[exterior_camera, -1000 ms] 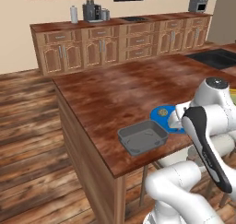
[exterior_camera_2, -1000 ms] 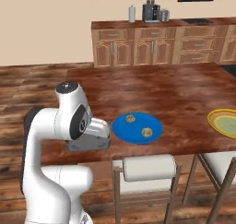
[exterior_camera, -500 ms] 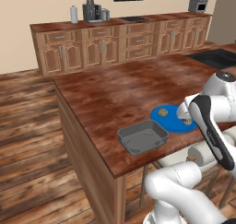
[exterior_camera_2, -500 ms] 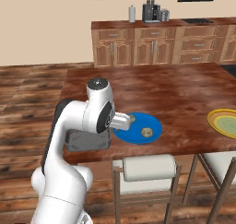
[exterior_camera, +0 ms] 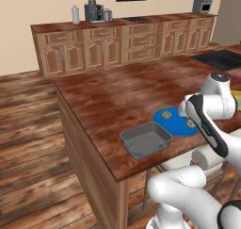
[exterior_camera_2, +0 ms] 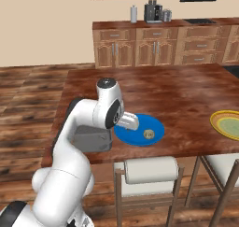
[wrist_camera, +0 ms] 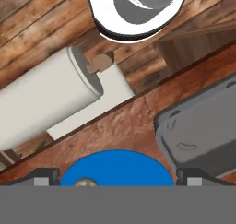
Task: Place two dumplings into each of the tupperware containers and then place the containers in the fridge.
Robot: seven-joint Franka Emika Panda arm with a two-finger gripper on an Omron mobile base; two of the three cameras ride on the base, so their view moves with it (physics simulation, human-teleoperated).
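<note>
Since the earlier frame the arm had swung from over the dark grey tupperware container (exterior_camera: pixel 145 141) across to the blue plate (exterior_camera: pixel 177 121), and the pincer (wrist_camera: pixel 117 177) hovered above it with jaws wide apart, holding nothing. Two dumplings (exterior_camera: pixel 165 114) lay on the plate, which sat just beside the container on the table (exterior_camera: pixel 117 91). They looked small, light and probably soft, best pinched gently across the middle. Their exact firmness was hard to judge.
</note>
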